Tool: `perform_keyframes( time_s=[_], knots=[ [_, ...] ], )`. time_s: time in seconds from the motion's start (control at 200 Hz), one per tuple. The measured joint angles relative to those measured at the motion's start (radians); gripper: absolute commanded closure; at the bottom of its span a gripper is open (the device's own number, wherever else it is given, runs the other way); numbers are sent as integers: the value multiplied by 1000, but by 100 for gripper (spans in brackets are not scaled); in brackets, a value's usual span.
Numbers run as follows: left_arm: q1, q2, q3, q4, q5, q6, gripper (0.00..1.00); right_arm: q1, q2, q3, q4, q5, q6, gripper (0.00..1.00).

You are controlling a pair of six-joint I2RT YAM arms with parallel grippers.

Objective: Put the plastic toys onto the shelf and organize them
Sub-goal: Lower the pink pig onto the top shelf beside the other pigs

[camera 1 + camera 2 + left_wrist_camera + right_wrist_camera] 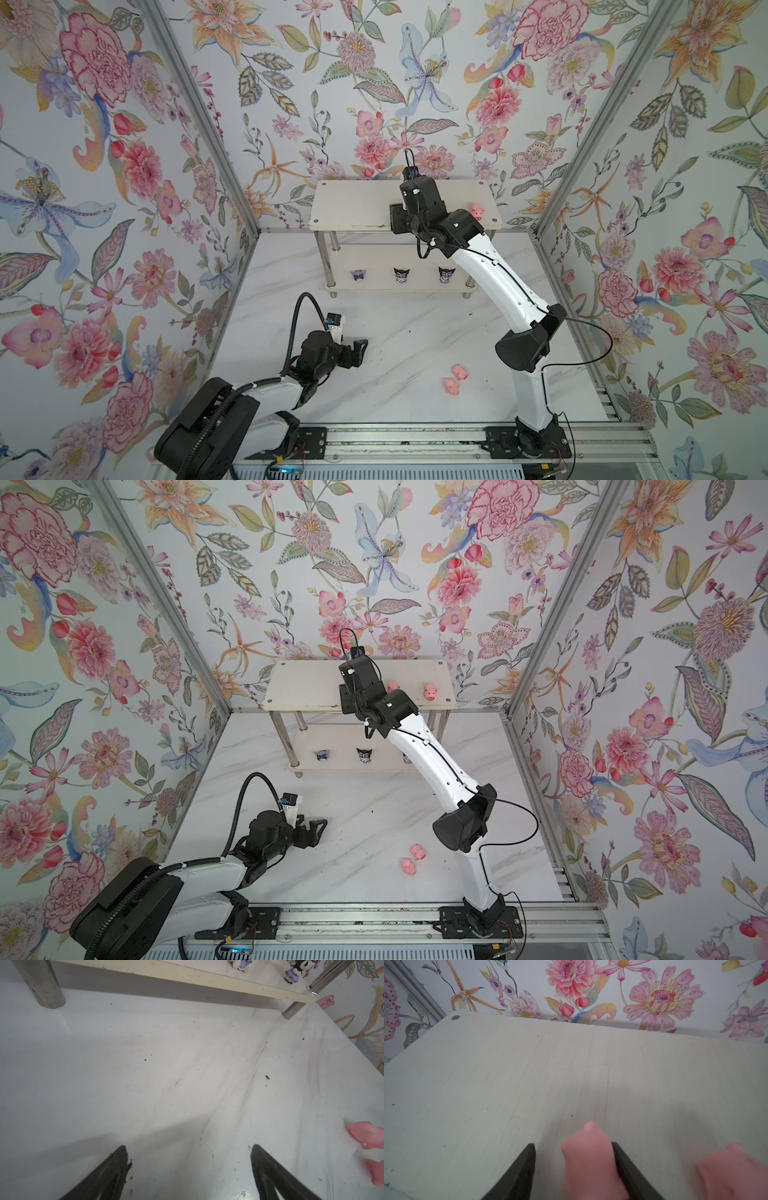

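floral wallpaper [124,166] on three sides encloses a white marbled table [415,332]. shelf [324,262] stands at the back wall: two white boards on chrome legs. lower board [422,283]: three purple figurines [359,275] [401,276] [445,275] upright in a row, well apart from one another. top board [353,208]: right gripper [572,1145] hangs low over its right half, jaws apart. first pig [589,1163], blurred in the wrist view, stands on the board between the fingers, against one finger [623,1159] and with a clear gap to the other. second pig [431,692] stands on the same board just beside the gripper, outside the jaws, face toward the front. left gripper [189,1147] sits low over bare table at front left, jaws wide apart, nothing between them. two loose pigs [459,371] [451,386] lie on the table at front, just beside each other, between the two arms and well apart from the shelf
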State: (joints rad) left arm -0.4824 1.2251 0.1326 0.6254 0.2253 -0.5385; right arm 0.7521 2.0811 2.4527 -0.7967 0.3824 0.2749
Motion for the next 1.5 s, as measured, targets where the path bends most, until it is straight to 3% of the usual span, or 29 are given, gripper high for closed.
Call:
perform_keyframes(
  time_s=[0.896, 1.026, 1.301, 1.501],
  knots=[
    [7, 0, 0, 1, 4, 0, 7, 27, 0, 62, -23, 29, 9, 28],
    [9, 0, 0, 1, 5, 0, 7, 27, 0, 66, -23, 39, 3, 32],
    [19, 0, 0, 2, 4, 0, 7, 27, 5, 66, -23, 45, -10, 51],
    [20, 0, 0, 2, 7, 0, 6, 27, 26, 66, -23, 44, -13, 46]
  ],
)
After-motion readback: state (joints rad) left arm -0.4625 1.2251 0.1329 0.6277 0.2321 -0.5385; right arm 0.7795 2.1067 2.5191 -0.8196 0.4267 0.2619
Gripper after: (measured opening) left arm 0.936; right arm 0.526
